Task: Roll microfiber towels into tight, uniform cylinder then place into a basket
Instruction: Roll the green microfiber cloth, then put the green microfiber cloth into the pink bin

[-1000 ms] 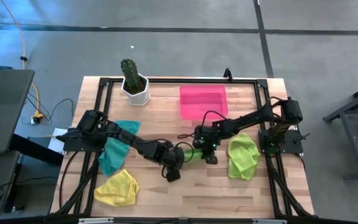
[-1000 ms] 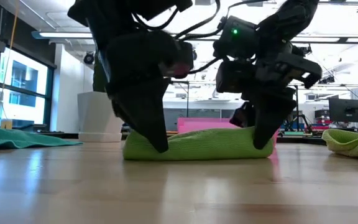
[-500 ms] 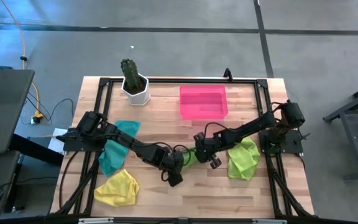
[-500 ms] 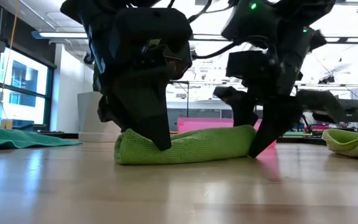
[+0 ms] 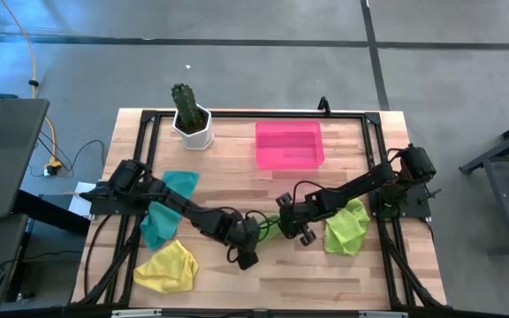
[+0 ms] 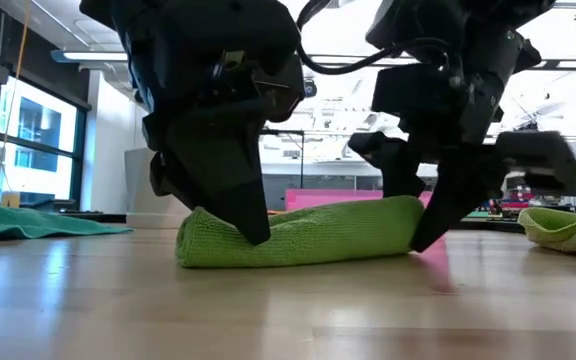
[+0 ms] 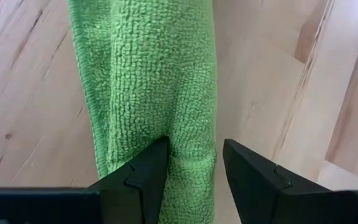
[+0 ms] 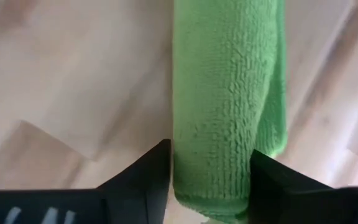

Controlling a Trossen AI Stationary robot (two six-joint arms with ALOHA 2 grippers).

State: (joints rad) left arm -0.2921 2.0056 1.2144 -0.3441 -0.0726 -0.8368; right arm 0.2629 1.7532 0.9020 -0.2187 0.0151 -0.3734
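rolled towel (image 5: 269,226) mid-table | basket (image 5: 289,147) behind | cactus pot (image 5: 192,126) back-left

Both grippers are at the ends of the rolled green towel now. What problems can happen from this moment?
The rolled lime green towel lies on the table, with the left gripper and the right gripper each straddling one end. If either lifts alone, the roll may sag and unroll. The pink basket sits beyond it, so an uneven carry could loosen it too.
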